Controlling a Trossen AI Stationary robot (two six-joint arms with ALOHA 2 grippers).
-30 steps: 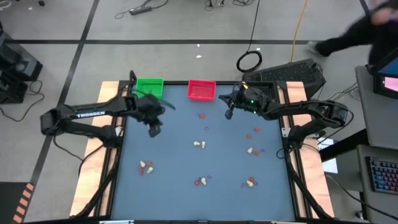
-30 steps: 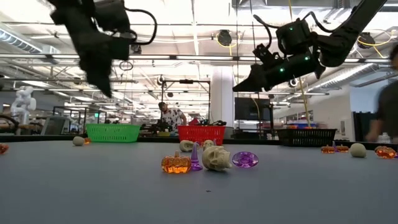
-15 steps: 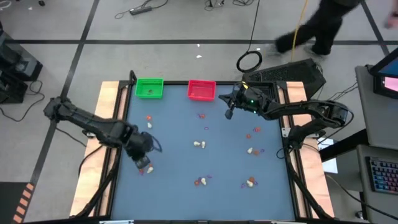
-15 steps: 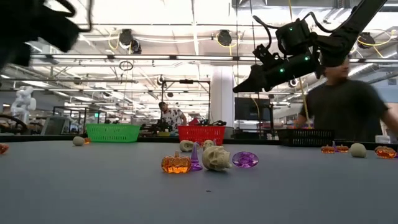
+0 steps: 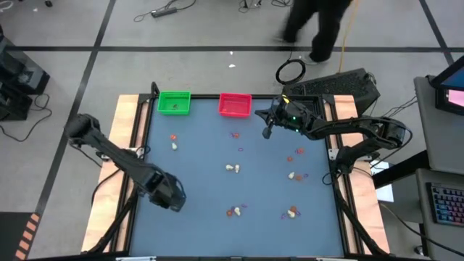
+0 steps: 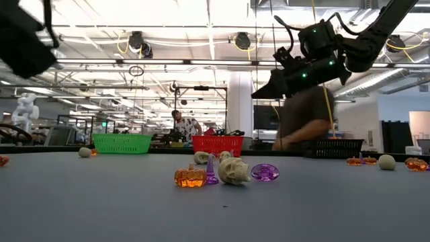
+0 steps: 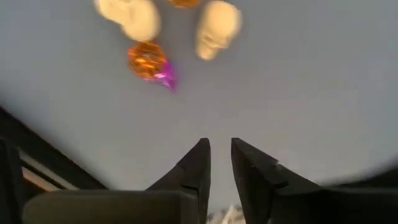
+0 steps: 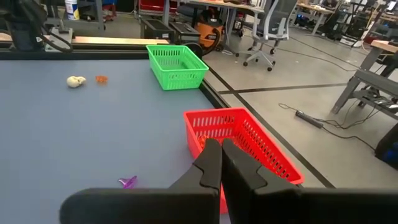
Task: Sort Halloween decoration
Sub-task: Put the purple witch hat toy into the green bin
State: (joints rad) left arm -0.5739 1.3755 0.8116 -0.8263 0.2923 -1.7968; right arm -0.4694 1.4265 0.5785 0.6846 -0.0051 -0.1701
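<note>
The Halloween decoration lies in small groups on the blue table: cream skulls, orange pumpkins and purple bits, such as one group at mid-table and another near the front. My left gripper hangs over the near left part, pointing down, its fingers a narrow gap apart and holding nothing. Just ahead of them lie two cream skulls, an orange pumpkin and a purple piece. My right gripper hovers shut and holding nothing beside the red tray.
A green tray and the red tray stand at the far edge. A black basket shows past the table's far right. Wooden side rails border the table. A person walks on the floor beyond the far edge.
My left gripper has swung from beside the green tray toward the near left part of the table, sinking and rolling about its own axis; it now covers the trinket group there. The person behind the table has walked from right to left.
</note>
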